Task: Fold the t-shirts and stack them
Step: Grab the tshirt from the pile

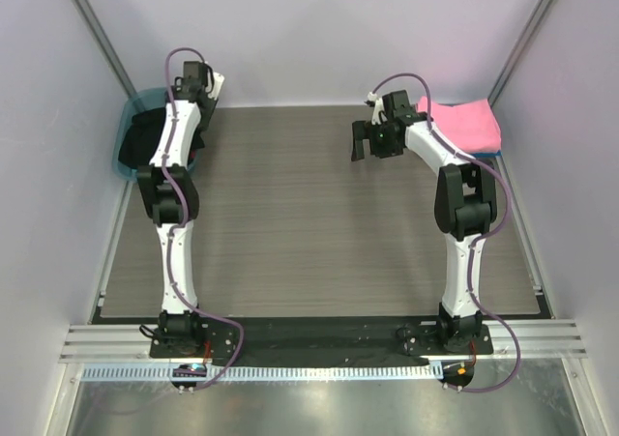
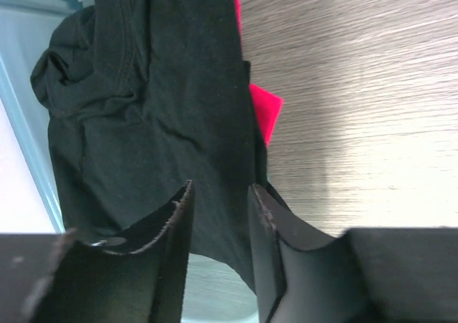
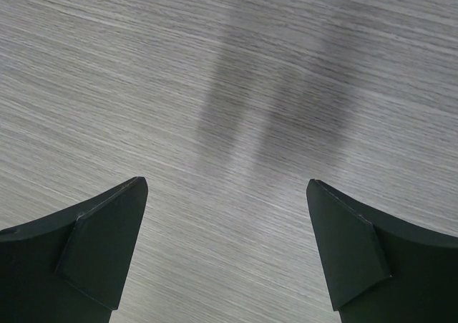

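Observation:
A large black t-shirt (image 1: 145,138) lies bunched in and over the teal tub at the back left. In the left wrist view the black t-shirt (image 2: 143,108) fills much of the left half of the frame, with a red t-shirt (image 2: 263,112) peeking out from under its right edge. My left gripper (image 2: 220,187) hovers over the black cloth, jaws a narrow gap apart, nothing clearly pinched. A folded pink t-shirt (image 1: 464,122) lies on a blue one (image 1: 488,152) at the back right. My right gripper (image 1: 366,146) is open and empty over bare table (image 3: 227,183), left of the pink t-shirt.
The translucent teal tub (image 1: 131,107) stands in the back left corner; its wall shows in the left wrist view (image 2: 25,129). White walls enclose the wood-grain table (image 1: 290,214) on three sides. A metal rail runs along the near edge.

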Tool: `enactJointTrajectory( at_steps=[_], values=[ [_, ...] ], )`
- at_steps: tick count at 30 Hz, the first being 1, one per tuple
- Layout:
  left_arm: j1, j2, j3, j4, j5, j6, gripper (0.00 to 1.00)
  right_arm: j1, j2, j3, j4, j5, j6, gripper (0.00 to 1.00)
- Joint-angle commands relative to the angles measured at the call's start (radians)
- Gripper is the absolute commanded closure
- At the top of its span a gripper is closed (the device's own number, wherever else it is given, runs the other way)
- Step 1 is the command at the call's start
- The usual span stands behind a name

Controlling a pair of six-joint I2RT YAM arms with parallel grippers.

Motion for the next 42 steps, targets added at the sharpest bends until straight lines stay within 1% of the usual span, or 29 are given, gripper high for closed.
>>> enactJointTrajectory(
  at_steps=[1, 7, 10, 12, 13, 14, 17, 22, 25, 28, 30, 32, 33, 35, 36, 37, 38, 40, 41, 42],
  values=[
    [0.013, 0.022, 0.027, 0.024, -0.017, 0.016, 0.64, 0.004, 0.007, 0.033, -0.001, -0.008, -0.022, 0.00],
    [0.016, 0.028, 0.022, 0.020, -0.016, 0.019, 0.65, 0.006, 0.009, 0.031, -0.001, -0.010, -0.023, 0.00],
    [0.016, 0.035, 0.020, 0.015, -0.016, 0.017, 0.64, 0.006, 0.009, 0.031, -0.001, -0.007, -0.026, 0.00],
    [0.016, 0.038, 0.020, 0.012, -0.014, 0.017, 0.66, 0.006, 0.009, 0.028, -0.001, -0.005, -0.025, 0.00],
    [0.016, 0.038, 0.022, 0.013, -0.014, 0.017, 0.70, 0.004, 0.007, 0.030, -0.001, -0.005, -0.028, 0.00],
    [0.016, 0.038, 0.022, 0.013, -0.013, 0.016, 0.82, 0.006, 0.004, 0.027, -0.002, -0.004, -0.028, 0.01],
    [0.016, 0.031, 0.022, 0.015, -0.016, 0.011, 1.00, 0.006, 0.001, 0.019, 0.001, -0.002, -0.028, 0.01],
    [0.016, 0.005, 0.024, 0.007, -0.017, 0.008, 1.00, 0.006, -0.005, 0.020, -0.001, -0.004, -0.033, 0.02],
    [0.014, -0.064, 0.025, 0.016, -0.026, -0.012, 1.00, 0.004, -0.019, 0.052, 0.001, 0.021, -0.078, 0.02],
    [0.007, -0.178, 0.021, 0.050, -0.037, -0.010, 1.00, 0.006, -0.031, 0.117, 0.007, 0.073, -0.117, 0.00],
    [-0.004, -0.260, 0.014, 0.082, -0.036, 0.020, 1.00, 0.006, -0.043, 0.135, 0.020, 0.145, -0.119, 0.00],
    [-0.013, -0.316, -0.015, 0.133, -0.013, 0.043, 1.00, 0.004, -0.080, 0.119, 0.092, 0.185, -0.097, 0.00],
    [-0.026, -0.371, -0.024, 0.147, 0.004, 0.069, 1.00, 0.004, -0.092, 0.108, 0.141, 0.165, -0.091, 0.00],
    [-0.044, -0.418, -0.035, 0.158, 0.053, 0.092, 1.00, -0.013, -0.098, 0.111, 0.163, 0.104, -0.050, 0.00],
    [-0.071, -0.437, -0.041, 0.167, 0.073, 0.108, 1.00, -0.019, -0.080, 0.125, 0.165, 0.078, -0.015, 0.00],
    [-0.088, -0.472, -0.050, 0.181, 0.073, 0.126, 1.00, -0.034, -0.069, 0.157, 0.162, 0.065, 0.068, 0.00],
    [-0.107, -0.485, -0.058, 0.184, 0.081, 0.143, 1.00, -0.045, -0.057, 0.171, 0.157, 0.050, 0.099, 0.00],
    [-0.171, -0.517, -0.067, 0.185, 0.085, 0.190, 1.00, -0.069, -0.028, 0.201, 0.154, 0.013, 0.153, 0.07],
    [-0.193, -0.523, -0.072, 0.187, 0.082, 0.206, 1.00, -0.079, -0.022, 0.208, 0.155, -0.008, 0.165, 0.08],
    [-0.238, -0.529, -0.073, 0.188, 0.081, 0.221, 1.00, -0.085, -0.019, 0.214, 0.154, -0.024, 0.164, 0.08]
  ],
)
